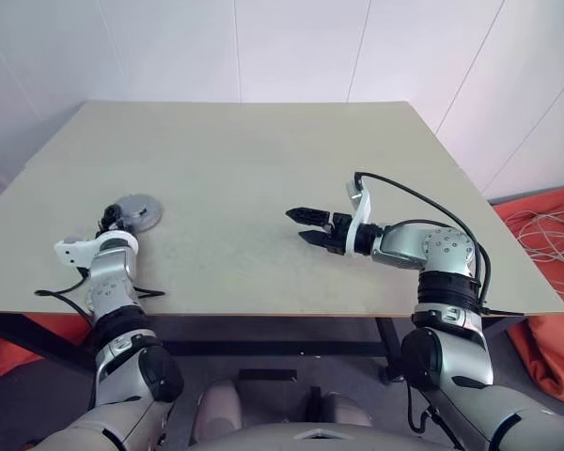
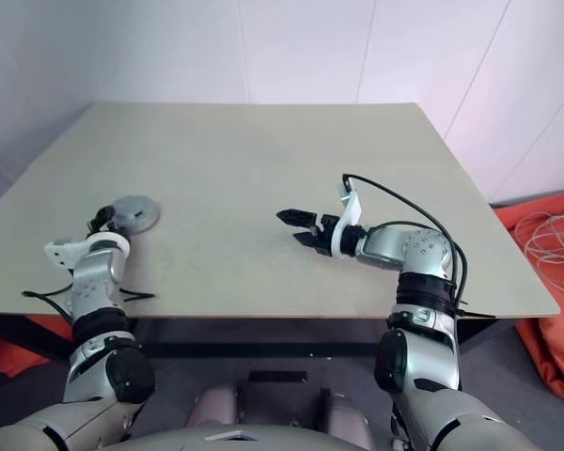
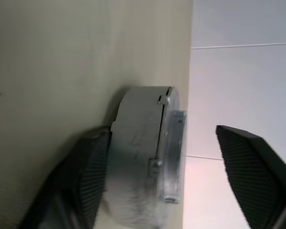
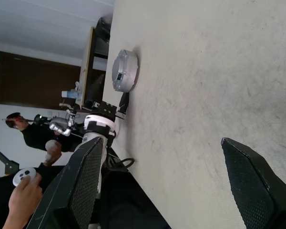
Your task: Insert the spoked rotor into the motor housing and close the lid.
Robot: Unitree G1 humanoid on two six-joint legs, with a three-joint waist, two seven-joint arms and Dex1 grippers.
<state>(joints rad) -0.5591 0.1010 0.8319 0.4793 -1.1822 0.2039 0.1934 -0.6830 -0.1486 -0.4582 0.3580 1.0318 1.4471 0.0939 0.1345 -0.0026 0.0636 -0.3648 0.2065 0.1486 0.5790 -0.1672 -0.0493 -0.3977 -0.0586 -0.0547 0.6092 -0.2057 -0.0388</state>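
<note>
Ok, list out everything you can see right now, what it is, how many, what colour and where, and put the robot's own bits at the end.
Table: one, light beige, in front of the robot, against a white wall.
Closed motor housing with the lid on: one, grey metal, lying flat near the table's left edge.
Orange cloth: two areas, on the floor right and left of the table.
Cables: a pale tangle on the right-hand cloth.
Person: one, dark top, holding a white controller, standing off to the robot's left.
Left gripper: black fingers, open around the housing, one finger right beside it.
Right gripper: black fingers, open, holding nothing, over the table's middle.
</note>
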